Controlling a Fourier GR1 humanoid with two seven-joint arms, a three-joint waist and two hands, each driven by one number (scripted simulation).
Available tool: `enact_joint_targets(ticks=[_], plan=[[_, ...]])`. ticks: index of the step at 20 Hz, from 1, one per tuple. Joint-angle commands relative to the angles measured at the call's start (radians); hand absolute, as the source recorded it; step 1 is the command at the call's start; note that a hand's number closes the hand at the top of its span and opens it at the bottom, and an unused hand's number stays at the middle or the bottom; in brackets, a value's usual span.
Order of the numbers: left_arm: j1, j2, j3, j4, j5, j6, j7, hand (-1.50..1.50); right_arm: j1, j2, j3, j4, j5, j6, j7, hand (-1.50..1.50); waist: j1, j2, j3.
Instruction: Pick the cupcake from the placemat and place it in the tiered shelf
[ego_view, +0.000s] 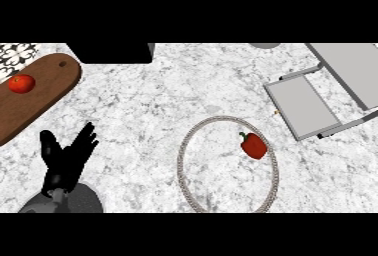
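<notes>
Red bell pepper (253, 145) with a small green stem, lying tilted on the right part of a round placemat (180, 155) edged with a grey braided rim; stem end toward the top, body slanting down and to the right. Resting fully inside the rim, close to its right edge, untouched by any hand. Placemat itself flat on the white-and-grey marbled counter (148, 100), low in the middle of the head view, its lower edge cut off by the frame.

Up and to the right of the placemat, near but apart from it: grey two-level tiered shelf (303, 102), lower tray closest to the pepper, higher tray (354, 70) running out toward the right edge. Nothing lying on either tray.

At lower left, well apart from the placemat: black left hand (65, 160) on a grey forearm (63, 200), released, fingers straight and spread, pointing up and slightly right, thumb out to the left, grasping nothing. Right hand out of view.

At far left: long brown wooden cutting board (44, 95) set diagonally, carrying a round red fruit (21, 83) near its upper end. Along the top edge: black rectangular block (111, 52), and a patch of black-and-white patterned tile (15, 54) in the left corner.
</notes>
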Motion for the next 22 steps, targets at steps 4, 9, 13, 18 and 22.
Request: enact_joint_targets(ticks=[4,9,13,18,22], plan=[[-0.04,0.02,0.029,0.0,0.024,-0.031,0.029,0.0,0.12,-0.048,-0.04,-0.031,-0.021,-0.011,0.004,1.5,0.006,0.005,0.0],[-0.012,-0.01,-0.01,-0.061,-0.009,-0.004,0.065,0.0,0.117,-0.022,-0.03,-0.059,-0.005,-0.032,0.029,1.5,0.012,0.003,0.0],[0.007,-0.019,0.01,0.032,-0.022,-0.028,-0.043,0.0,0.143,-0.042,-0.033,-0.094,-0.032,-0.037,-0.046,1.5,0.01,0.004,0.0],[-0.012,-0.017,0.012,0.003,-0.032,-0.019,-0.015,0.0,0.109,-0.071,-0.046,-0.043,-0.038,-0.024,-0.056,1.5,0.018,0.007,0.0],[-0.057,-0.042,0.001,0.02,-0.057,0.027,0.032,0.0,0.108,-0.082,-0.043,-0.089,-0.055,0.114,-0.033,1.5,0.008,0.004,0.0]])
